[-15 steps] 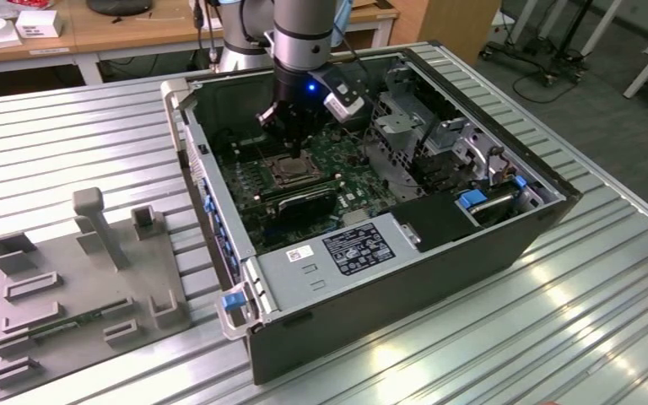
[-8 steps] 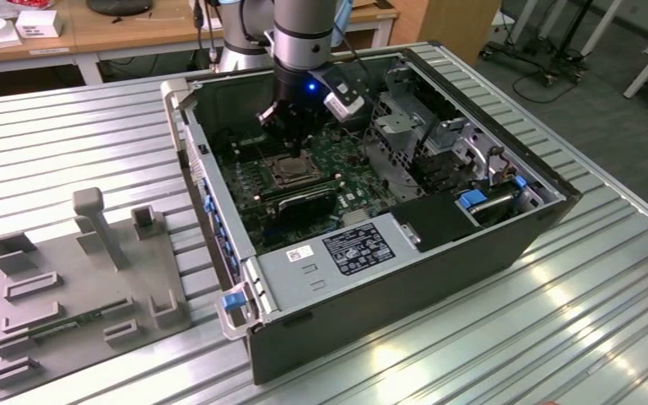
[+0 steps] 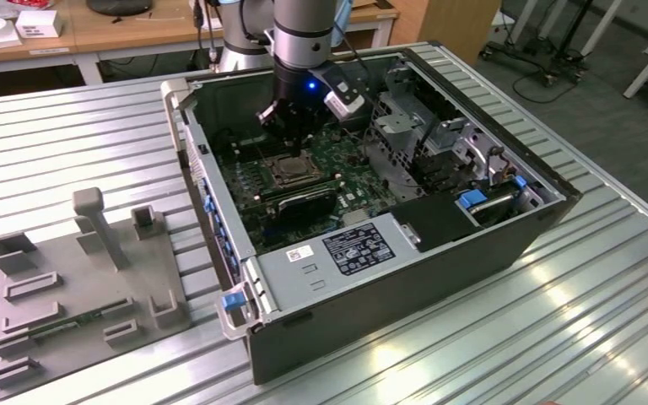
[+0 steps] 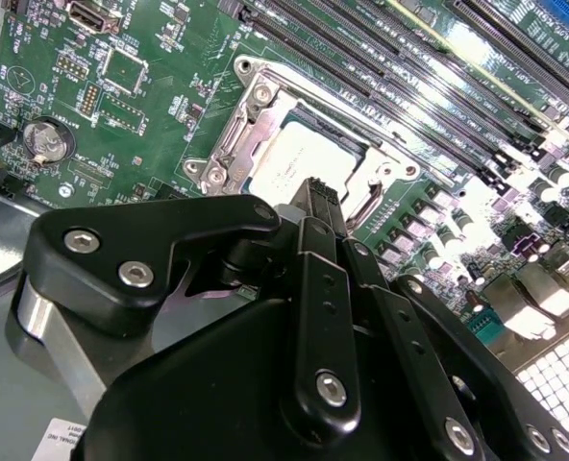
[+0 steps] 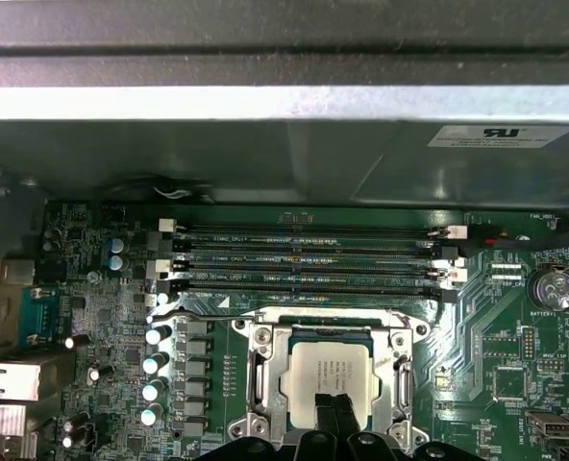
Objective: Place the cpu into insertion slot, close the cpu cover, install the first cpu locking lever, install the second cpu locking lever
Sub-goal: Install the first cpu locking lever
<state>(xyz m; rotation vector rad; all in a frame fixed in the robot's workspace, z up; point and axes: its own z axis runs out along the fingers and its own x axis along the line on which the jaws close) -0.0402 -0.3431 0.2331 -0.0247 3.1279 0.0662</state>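
Observation:
The cpu [image 5: 331, 370] [image 4: 299, 158], a pale silvery square, lies in the insertion slot [image 3: 291, 171] on the green board inside the open computer case. The cpu cover [image 5: 396, 370] [image 4: 256, 125] lies flat around it, and the chip shows through the cover's cut-out. A thin metal lever [image 5: 284, 309] runs along the socket's side nearest the memory slots. In the exterior view my gripper [image 3: 283, 135] hangs just above the socket's far edge. Both wrist views show my gripper [image 5: 333, 408] [image 4: 313, 192] shut and holding nothing, its tips over the edge of the cpu.
Long black memory slots [image 5: 304, 259] run beside the socket. A row of capacitors [image 5: 155, 365] and a coin battery [image 4: 42, 139] stand on the board. The case walls [image 3: 414, 278] and a drive cage [image 3: 414, 135] close in around the arm. A grey parts fixture [image 3: 77, 287] lies at the exterior view's left.

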